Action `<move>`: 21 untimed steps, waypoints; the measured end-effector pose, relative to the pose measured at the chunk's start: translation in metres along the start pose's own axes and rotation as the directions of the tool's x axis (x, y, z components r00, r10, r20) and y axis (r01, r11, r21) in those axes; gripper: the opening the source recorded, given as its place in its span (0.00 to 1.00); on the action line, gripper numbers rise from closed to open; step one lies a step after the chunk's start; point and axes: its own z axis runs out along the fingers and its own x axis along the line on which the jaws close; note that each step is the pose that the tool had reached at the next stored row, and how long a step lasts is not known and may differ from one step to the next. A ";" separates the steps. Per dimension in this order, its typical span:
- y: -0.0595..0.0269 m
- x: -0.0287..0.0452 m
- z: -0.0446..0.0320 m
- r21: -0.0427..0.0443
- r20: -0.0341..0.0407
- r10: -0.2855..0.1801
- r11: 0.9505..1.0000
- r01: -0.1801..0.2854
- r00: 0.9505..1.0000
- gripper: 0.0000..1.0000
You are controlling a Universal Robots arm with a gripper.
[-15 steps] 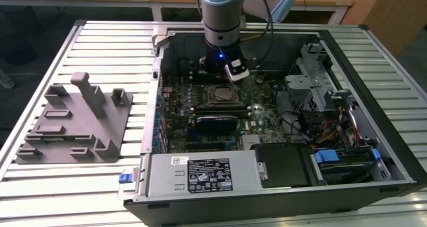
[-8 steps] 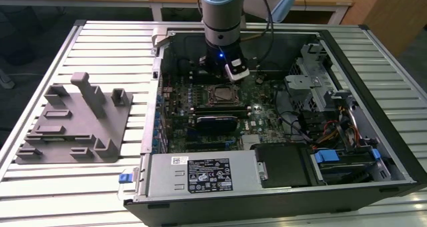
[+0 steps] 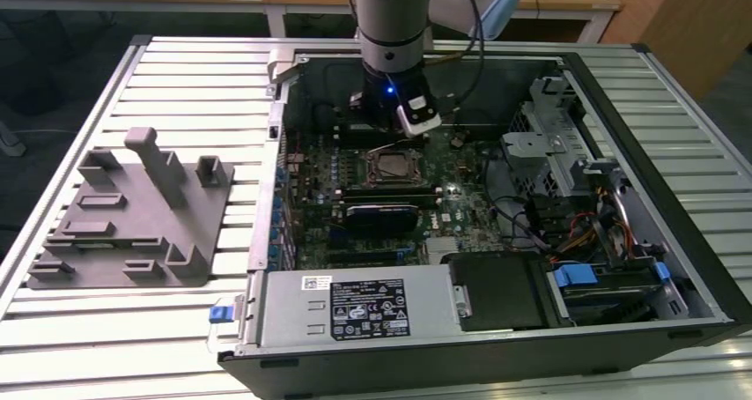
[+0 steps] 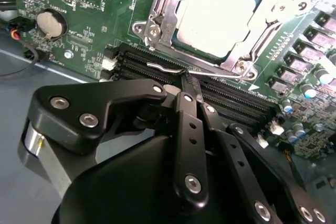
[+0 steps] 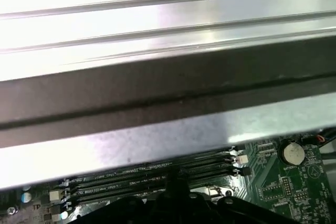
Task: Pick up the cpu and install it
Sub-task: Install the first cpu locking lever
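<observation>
**Cpu seated in socket; gripper at the retention lever**

The cpu [image 4: 218, 17] lies flat in the motherboard socket [image 4: 157, 11] with the load frame around it. The gripper [image 4: 185, 80] has its fingers drawn together, tips at the thin wire lever [image 4: 168, 68] beside the memory slots [image 4: 236, 100]; whether they pinch it cannot be told. The step probably calls for steady, low contact on the lever, clear of the chip.

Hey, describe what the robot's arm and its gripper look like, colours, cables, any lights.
In the exterior view, the grey cylindrical robot arm has a pale blue joint cap at the top, a black cable running down beside it, and a small blue light on its black wrist. A white block sits at the wrist. In the second wrist view, the matte black gripper is built from flat linkage bars pinned with silver screws.
</observation>
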 end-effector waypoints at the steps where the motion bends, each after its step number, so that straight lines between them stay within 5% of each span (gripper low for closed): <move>1: 0.0003 -0.0001 -0.0016 0.000 0.000 0.000 1.000 0.000 1.000 0.11; 10: 0.0019 -0.0008 -0.0099 0.000 0.000 0.000 1.000 0.000 1.000 0.11; 21: -0.0036 -0.0003 0.0021 0.000 0.004 0.003 1.000 -0.003 1.000 0.11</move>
